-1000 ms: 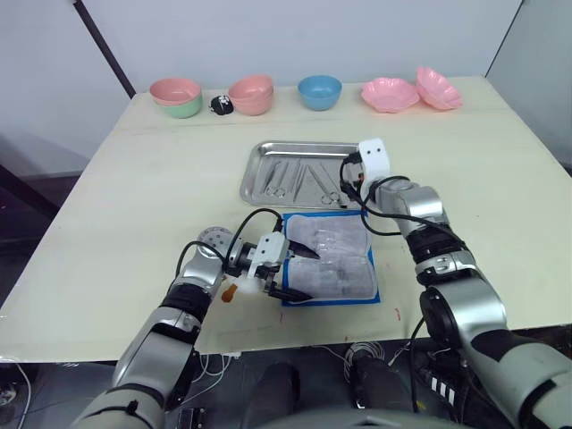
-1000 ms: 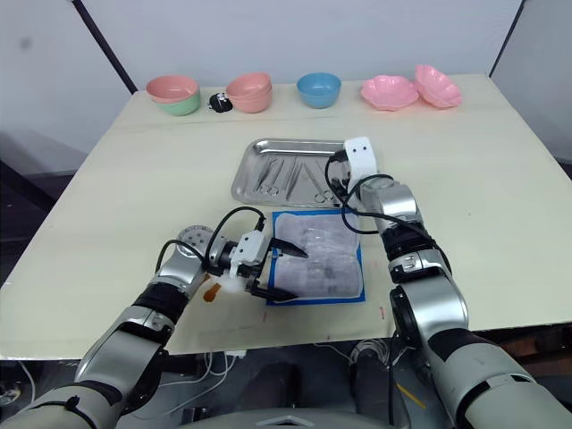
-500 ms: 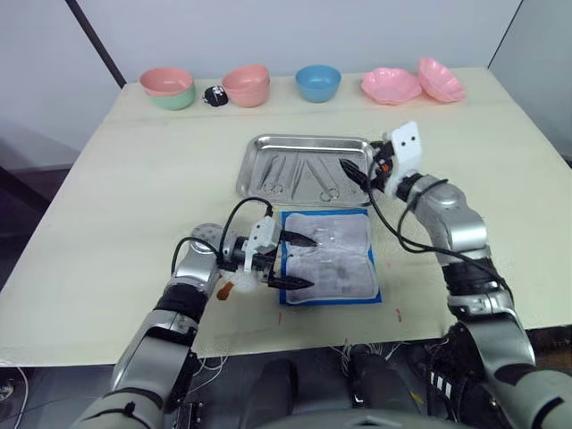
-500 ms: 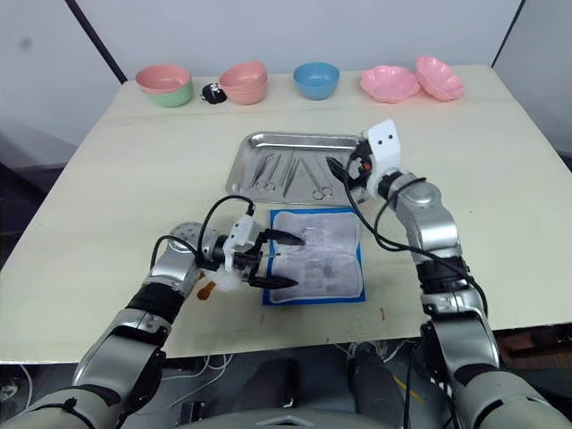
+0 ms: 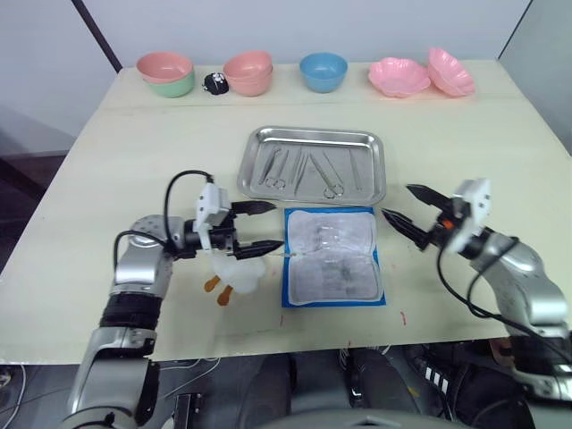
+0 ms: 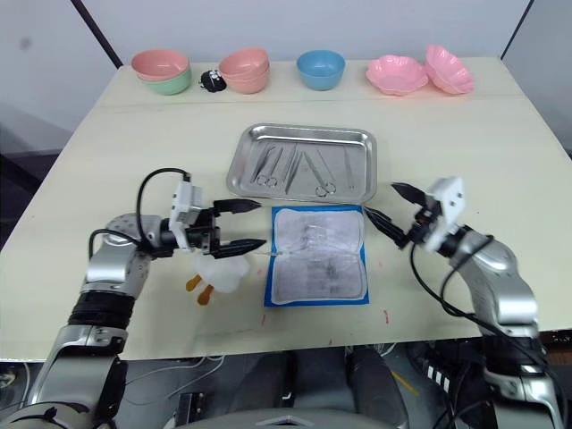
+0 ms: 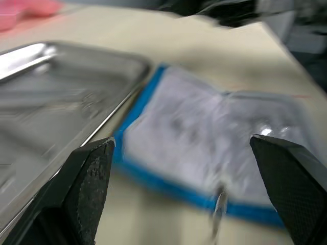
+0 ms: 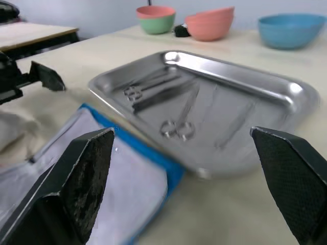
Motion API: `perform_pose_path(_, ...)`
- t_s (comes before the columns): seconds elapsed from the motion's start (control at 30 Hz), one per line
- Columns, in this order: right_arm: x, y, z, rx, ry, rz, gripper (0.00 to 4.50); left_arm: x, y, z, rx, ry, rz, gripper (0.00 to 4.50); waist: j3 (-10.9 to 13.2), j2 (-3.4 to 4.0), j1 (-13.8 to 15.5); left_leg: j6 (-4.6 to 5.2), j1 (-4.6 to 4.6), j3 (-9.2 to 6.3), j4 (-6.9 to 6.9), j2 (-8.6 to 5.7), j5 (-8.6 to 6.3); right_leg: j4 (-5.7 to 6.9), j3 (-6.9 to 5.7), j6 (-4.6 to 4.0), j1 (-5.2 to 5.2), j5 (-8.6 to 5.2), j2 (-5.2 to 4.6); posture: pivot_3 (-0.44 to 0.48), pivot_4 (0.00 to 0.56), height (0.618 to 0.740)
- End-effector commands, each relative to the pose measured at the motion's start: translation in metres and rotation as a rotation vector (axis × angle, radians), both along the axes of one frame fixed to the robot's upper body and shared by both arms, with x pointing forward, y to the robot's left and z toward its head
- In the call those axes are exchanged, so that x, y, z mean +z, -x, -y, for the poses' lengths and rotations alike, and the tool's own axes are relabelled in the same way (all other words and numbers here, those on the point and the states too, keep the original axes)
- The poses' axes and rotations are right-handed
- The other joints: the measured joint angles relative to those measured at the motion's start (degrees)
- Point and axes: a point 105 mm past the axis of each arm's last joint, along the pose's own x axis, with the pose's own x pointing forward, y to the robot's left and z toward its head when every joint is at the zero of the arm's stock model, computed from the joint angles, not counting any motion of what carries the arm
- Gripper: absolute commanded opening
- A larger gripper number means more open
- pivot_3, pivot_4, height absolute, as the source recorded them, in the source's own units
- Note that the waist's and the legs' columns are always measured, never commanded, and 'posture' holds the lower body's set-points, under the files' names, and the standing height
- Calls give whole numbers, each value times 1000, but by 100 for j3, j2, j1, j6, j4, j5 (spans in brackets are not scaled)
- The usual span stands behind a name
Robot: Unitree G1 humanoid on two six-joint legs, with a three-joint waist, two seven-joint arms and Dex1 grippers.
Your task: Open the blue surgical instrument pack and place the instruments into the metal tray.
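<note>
The blue surgical instrument pack (image 5: 332, 257) lies unfolded at the table's front centre, its white-grey lining facing up. A slim silver tool (image 5: 282, 256) pokes out at its left edge. Just behind it stands the metal tray (image 5: 376, 170), holding several silver instruments (image 5: 304, 170). My left gripper (image 5: 273, 224) hovers open just left of the pack, nothing between its fingers. On the pack's right, my right gripper (image 5: 398, 201) is also open and empty. The right wrist view shows the tray (image 8: 230, 76) and ring-handled instruments (image 8: 173, 127); in the left wrist view the pack (image 7: 204, 138) appears blurred.
A crumpled white wrapper (image 5: 237, 273) with orange bits lies under my left gripper. Along the far edge stand a pink-on-green bowl stack (image 5: 165, 71), pink bowls (image 5: 248, 71), a blue bowl (image 5: 323, 67), two pink scalloped dishes (image 5: 399, 76) and a small black object (image 5: 214, 82).
My left gripper has drawn back leftward off the pack. The right gripper has left the tray's right end and dropped to the pack's right side. The camera view shifted too.
</note>
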Motion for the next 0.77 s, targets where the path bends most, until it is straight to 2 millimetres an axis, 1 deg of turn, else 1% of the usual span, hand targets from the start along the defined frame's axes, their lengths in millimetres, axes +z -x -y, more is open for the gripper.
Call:
perform_pose_path(0.03,8,24,19,18,-12,51,4464,10,6,-29,101,0,34,4500,3,-5,-8,0,1,1,0,0,0,0,1,0,0,0,0,0,150,740)
perform_pose_path(0.07,7,28,21,22,-11,46,4464,10,8,-32,116,2,27,4500,5,-4,-12,0,2,1,0,1,0,0,2,0,0,0,0,0,150,740)
perform_pose_path(0.2,-12,63,46,13,2,-23,4464,-4,32,-69,255,-20,-44,4500,6,-5,-6,-1,11,3,0,10,0,5,6,17,6,-11,-2,0,150,740)
perform_pose_path(0.3,-20,79,60,-1,14,-63,4464,-12,45,-86,337,-22,-88,4500,6,-4,-2,-1,14,3,0,14,0,5,7,19,7,-12,-7,0,150,740)
perform_pose_path(0.4,-25,93,80,-49,30,-88,4464,-29,62,-109,429,-85,-135,4500,6,-6,3,-2,21,3,5,15,0,5,9,24,11,-14,-14,0,150,740)
perform_pose_path(0.47,-27,101,90,-68,45,-101,4464,-35,70,-116,471,-100,-163,4500,6,-6,13,-2,34,4,7,16,0,7,12,15,18,-19,-17,0,150,740)
perform_pose_path(0.6,-32,113,110,-107,75,-118,4464,-43,82,-125,527,-144,-187,4500,4,-8,33,-3,35,6,11,17,0,9,10,9,19,-22,-21,0,150,740)
perform_pose_path(0.77,-37,122,121,-116,87,-132,4464,-47,91,-128,547,-186,-177,4500,4,-8,38,-3,36,12,11,16,0,8,12,17,19,-17,-25,0,150,740)
